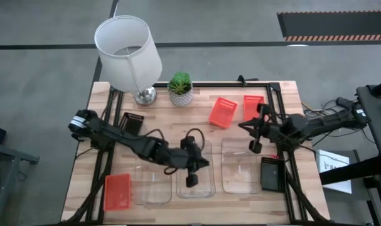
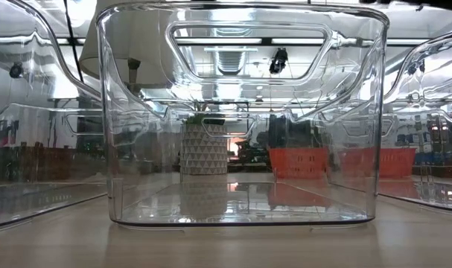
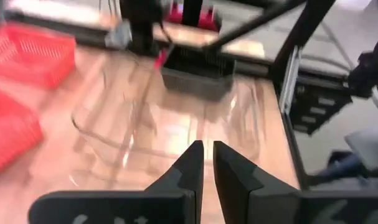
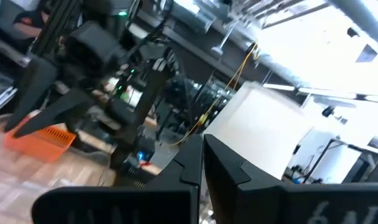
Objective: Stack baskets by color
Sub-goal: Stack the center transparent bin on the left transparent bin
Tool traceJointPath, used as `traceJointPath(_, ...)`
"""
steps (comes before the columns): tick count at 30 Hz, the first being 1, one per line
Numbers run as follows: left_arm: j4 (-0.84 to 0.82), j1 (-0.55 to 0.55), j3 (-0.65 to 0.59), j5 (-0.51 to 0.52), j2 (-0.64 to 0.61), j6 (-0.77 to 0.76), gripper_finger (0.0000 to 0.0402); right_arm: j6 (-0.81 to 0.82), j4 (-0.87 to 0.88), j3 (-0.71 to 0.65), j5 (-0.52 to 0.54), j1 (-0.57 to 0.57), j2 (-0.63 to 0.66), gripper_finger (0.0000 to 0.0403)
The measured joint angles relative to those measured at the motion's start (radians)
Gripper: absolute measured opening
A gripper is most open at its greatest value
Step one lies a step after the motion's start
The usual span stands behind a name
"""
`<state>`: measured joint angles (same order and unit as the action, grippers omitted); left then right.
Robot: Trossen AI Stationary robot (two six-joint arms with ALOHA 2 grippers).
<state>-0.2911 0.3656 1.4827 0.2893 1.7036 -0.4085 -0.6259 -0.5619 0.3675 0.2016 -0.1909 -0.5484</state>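
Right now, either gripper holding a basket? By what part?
Nothing held. Left gripper is shut and empty above the middle clear basket; right gripper is shut and empty too.

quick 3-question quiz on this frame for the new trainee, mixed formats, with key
1. True or false: the left tool hovers over the middle clear basket with nothing gripped.
2. How many orange baskets show in the high view? A) two B) three C) four
3. Fill in: the black basket near the table's right edge lies beside the right-hand ______ basket.

Key:
1. True. The left tool's fingers are nearly together and empty.
2. B. One at the front left, two at the back right.
3. clear
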Motion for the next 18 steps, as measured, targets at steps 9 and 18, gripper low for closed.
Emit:
traceJointPath(9,-0.250,0.109,0.308,-0.012,0.194,-0.076,0.0019,-0.066,0.006,-0.024,0.000,0.000,0.081,0.0009)
traceJointPath(18,-0.390,0.158,0.478,-0.008,0.352,-0.080,0.0019,-0.067,0.014,-0.026,0.000,0.000,0.081,0.0009)
